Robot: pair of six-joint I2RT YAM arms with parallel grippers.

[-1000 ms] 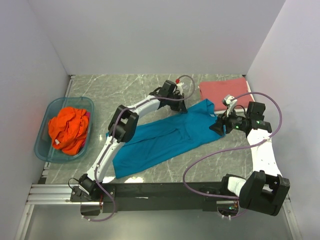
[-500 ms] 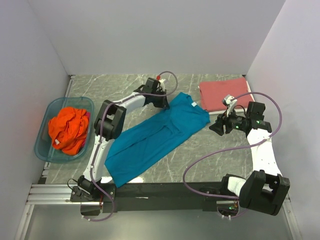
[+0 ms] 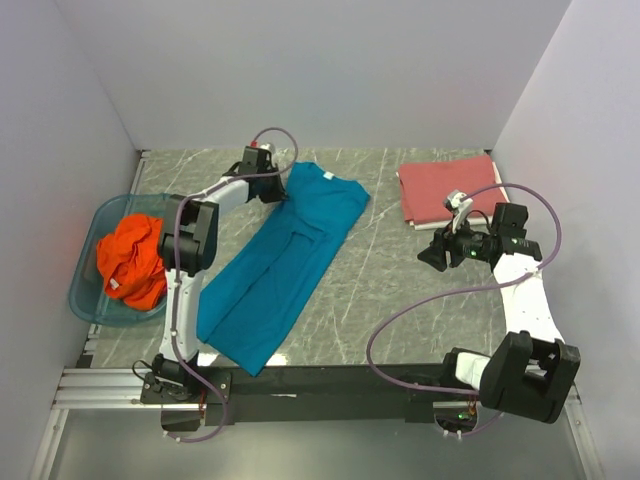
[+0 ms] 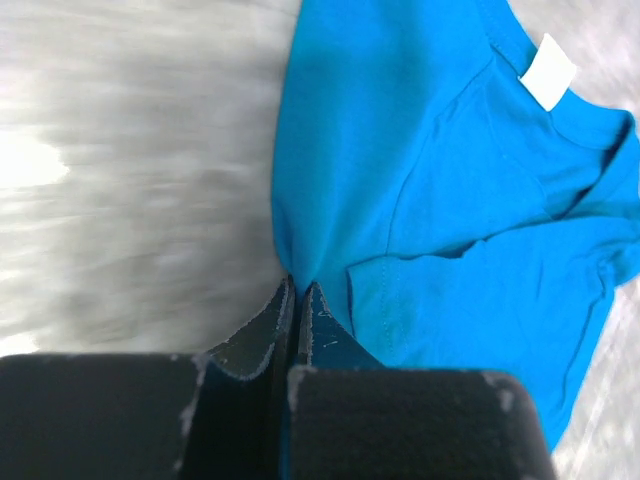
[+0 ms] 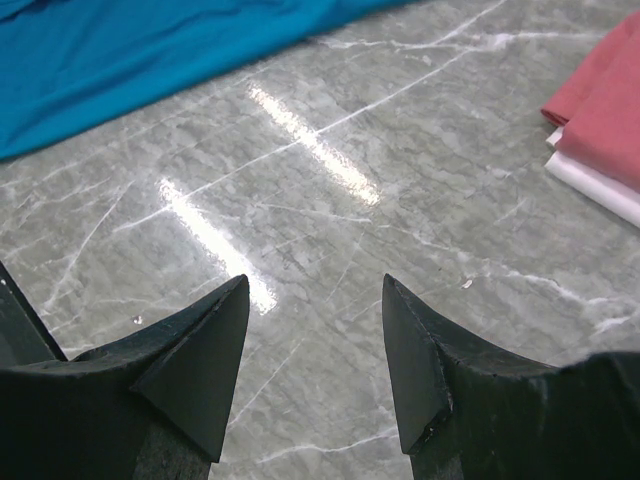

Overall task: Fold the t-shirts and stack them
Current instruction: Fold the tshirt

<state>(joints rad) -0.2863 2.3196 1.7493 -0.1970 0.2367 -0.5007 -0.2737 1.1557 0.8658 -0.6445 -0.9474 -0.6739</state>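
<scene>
L gripper [image 4: 297, 287]: jaws pinched shut on edge of teal shirt [image 3: 285, 265] by shoulder; grip sits low at table lvl, prob. to pull cloth flat for folding.
R gripper [image 5: 315, 284]: jaws apart, nothing held; hovers over bare table [image 3: 400, 300] betw. teal and red shirt [image 3: 447, 185].
Teal shirt: centre-left, diagonal, collar far, hem near arm bases; mostly flat, creased at sleeve.
Red shirt: far-right corner, folded; likely stack base.
Orange shirt [image 3: 130, 260]: crumpled in tub [image 3: 95, 215], far left.

Bare table [image 3: 390, 240] beside teal t-shirt [image 3: 280, 260]
</scene>
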